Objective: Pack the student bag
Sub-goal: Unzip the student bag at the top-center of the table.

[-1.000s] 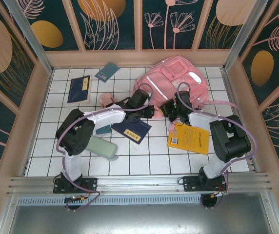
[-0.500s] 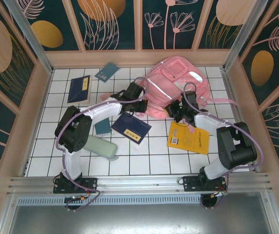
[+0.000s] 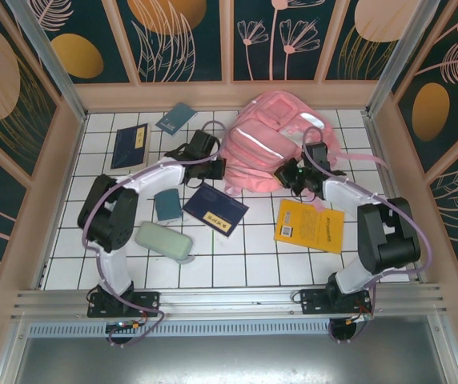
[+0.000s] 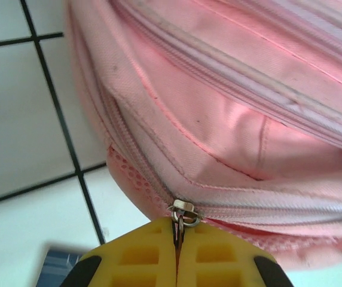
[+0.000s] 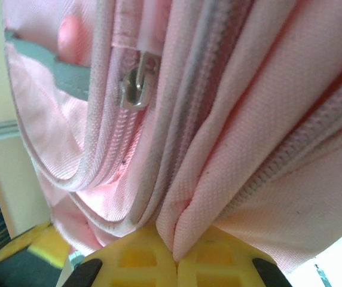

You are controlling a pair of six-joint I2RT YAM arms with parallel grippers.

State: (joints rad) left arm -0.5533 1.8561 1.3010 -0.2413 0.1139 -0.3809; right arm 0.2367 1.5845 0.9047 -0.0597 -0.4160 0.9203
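Beyond bare tiles at the worktop's [image 3: 237,260] near edge, a mint pencil case [image 3: 164,241] and a yellow book [image 3: 309,226], the left hand [image 4: 176,239] is clamped on a zipper pull [image 4: 183,210] at the student bag's [image 3: 273,136] left edge, the right hand [image 5: 176,254] on its near-right fabric fold, the bag lying close to the back wall.

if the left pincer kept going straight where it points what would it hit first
The bag. The left pincer is shut on its zipper pull, and the pink fabric lies right ahead, so it would likely press into that at once.
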